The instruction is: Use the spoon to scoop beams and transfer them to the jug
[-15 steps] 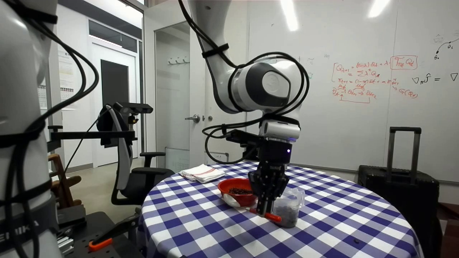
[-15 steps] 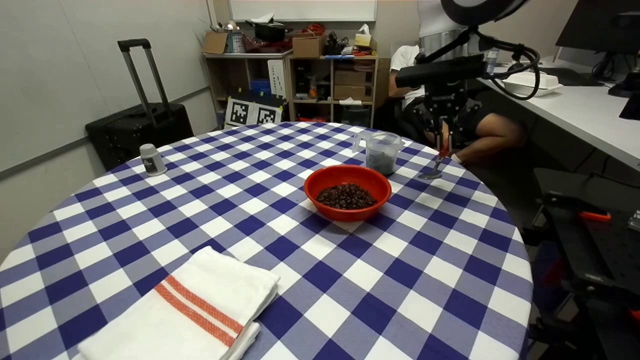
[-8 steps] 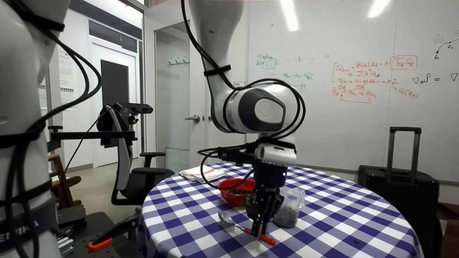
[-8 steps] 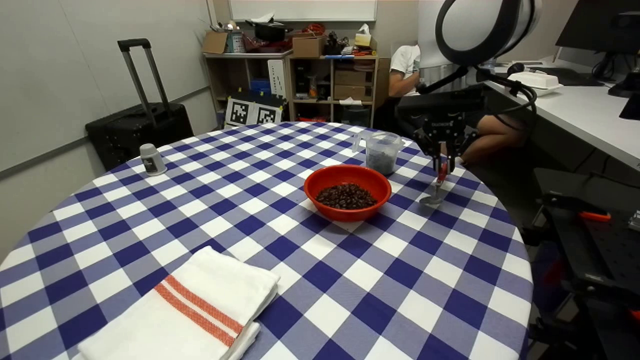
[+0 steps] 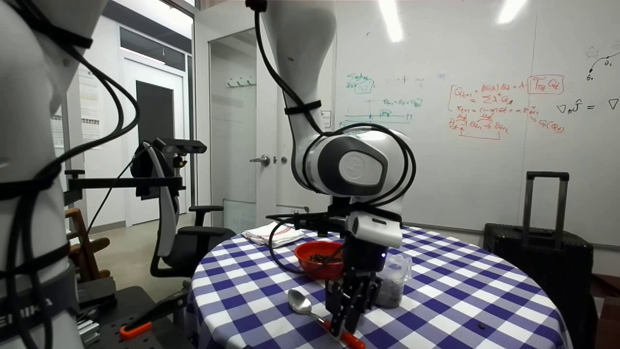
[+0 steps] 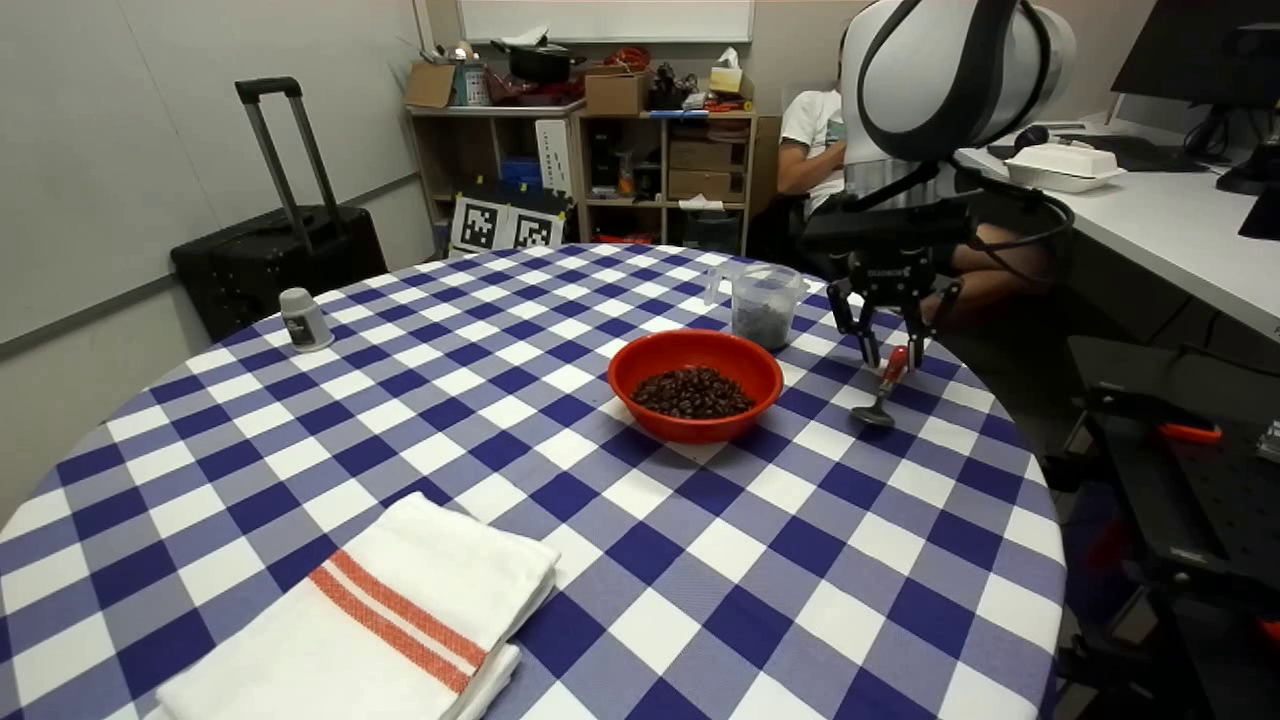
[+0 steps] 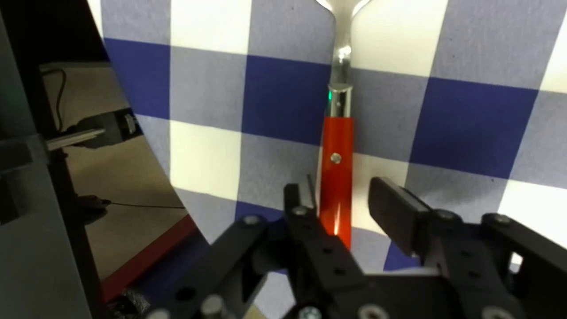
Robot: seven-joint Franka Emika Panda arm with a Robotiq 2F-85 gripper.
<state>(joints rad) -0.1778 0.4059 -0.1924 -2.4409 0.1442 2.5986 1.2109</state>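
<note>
Wrist view now: the end effector [image 7: 341,195] has its fingers spread wide, and the spoon [image 7: 338,133] lies between them, red handle nearer one side, contact there hard to call. There's no squeeze on it; the table [image 7: 469,119] seems to carry the weight. Over to an exterior view: the red bowl [image 5: 315,271] sits behind the spoon, well clear, and the jug [image 5: 391,291] is behind it too, partly masked. The scoop end shines, no load I can see. And in an exterior view, beans [image 6: 693,393] fill the red bowl's bottom, left of the spoon, with the jug beyond and left, its lower part dark. If those are beans, some transfer is done, so I'd call this the spoon being parked. Straddling the handle suits lifting straight off; that off-centre handle could get nudged.
</note>
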